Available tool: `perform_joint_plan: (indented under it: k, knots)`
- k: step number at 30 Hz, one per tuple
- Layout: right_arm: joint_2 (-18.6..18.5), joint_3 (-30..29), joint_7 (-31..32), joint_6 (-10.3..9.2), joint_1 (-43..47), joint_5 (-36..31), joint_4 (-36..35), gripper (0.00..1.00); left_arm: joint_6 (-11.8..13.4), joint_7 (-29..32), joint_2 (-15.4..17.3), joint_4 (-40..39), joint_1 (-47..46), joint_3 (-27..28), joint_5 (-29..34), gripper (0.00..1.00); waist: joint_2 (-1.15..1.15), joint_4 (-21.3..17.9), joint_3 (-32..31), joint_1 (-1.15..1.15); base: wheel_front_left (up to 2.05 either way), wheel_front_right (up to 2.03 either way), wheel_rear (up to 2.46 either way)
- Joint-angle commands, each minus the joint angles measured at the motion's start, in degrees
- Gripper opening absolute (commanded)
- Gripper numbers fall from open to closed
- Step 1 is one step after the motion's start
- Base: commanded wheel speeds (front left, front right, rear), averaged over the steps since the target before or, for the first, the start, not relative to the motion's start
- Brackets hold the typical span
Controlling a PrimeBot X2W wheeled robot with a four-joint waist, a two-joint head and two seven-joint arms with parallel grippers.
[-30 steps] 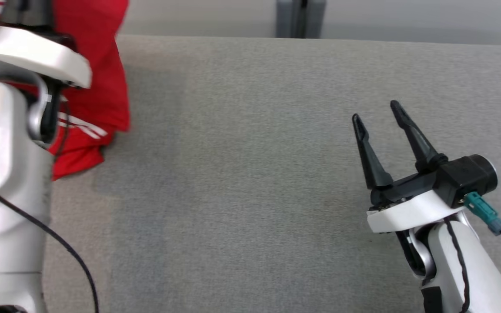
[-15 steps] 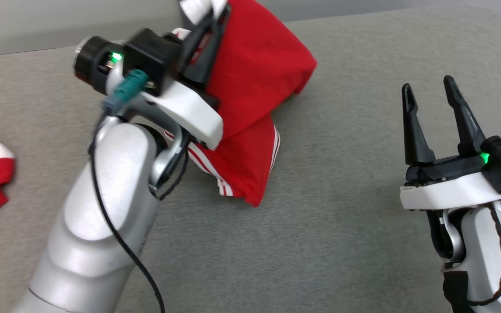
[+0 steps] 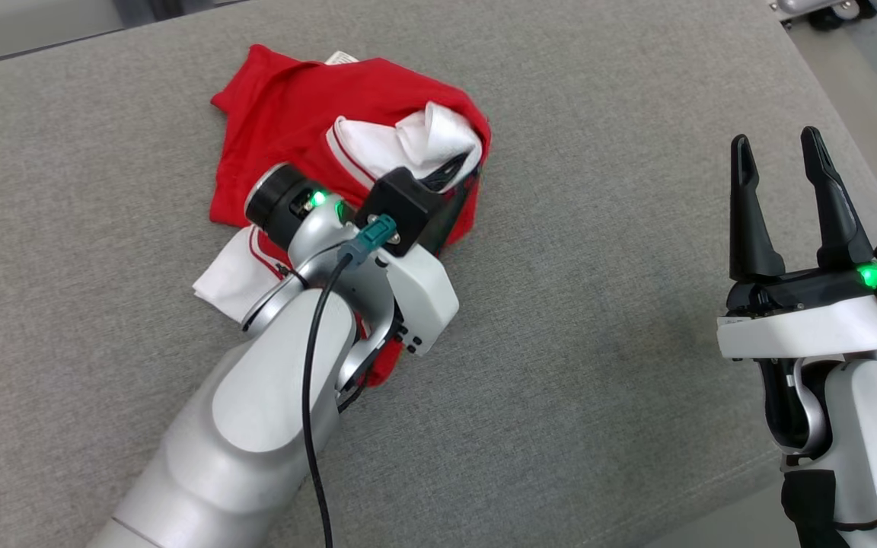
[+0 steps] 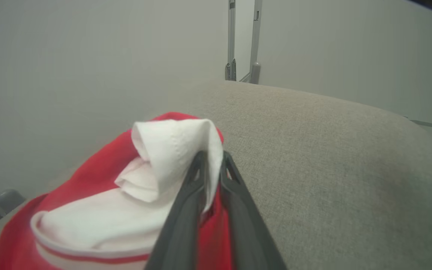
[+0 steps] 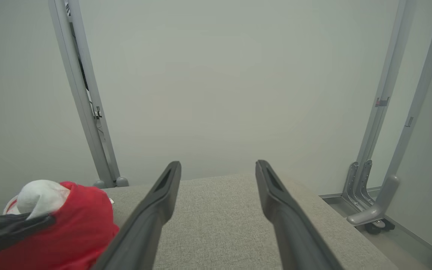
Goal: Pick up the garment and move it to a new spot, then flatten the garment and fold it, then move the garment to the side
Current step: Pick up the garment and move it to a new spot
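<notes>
Crumpled red-and-white fabric garment (image 3: pixel 279 122) on the grey upholstered surface (image 3: pixel 598 190).
At its right edge, the left gripper (image 4: pixel 213 155); well apart, further right, the right gripper (image 3: pixel 777 152).

Garment (image 3: pixel 279 129) now down on surface (image 3: pixel 598 167)

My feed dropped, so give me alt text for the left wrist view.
The left tool pinches a white fold of the red garment, which lies bunched on a grey cushion. A pale wall and metal posts stand behind.
</notes>
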Motion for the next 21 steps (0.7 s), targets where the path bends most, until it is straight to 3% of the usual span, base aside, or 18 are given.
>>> perform_joint_plan:
  k: [1,13,21]
  knots:
    - [-0.2,-0.2,0.0,0.03,0.0,0.2,-0.2,1.00,0.3,-0.2,0.4,0.2,0.1,0.1,0.2,1.00,0.00,-0.4,0.4,0.00,0.00,0.00,0.00]
    - [-0.3,-1.1,0.0,0.03,1.5,-2.4,1.0,1.00,4.6,-8.7,0.5,1.6,1.0,2.9,-3.8,1.00,0.00,6.6,-5.3,0.00,0.00,0.00,0.00]
    - [-0.3,-0.4,0.0,0.03,4.4,-5.3,1.0,1.00,11.0,-14.8,5.8,-3.3,8.0,8.9,-3.6,1.00,0.00,12.8,-11.1,0.00,0.00,0.00,0.00]
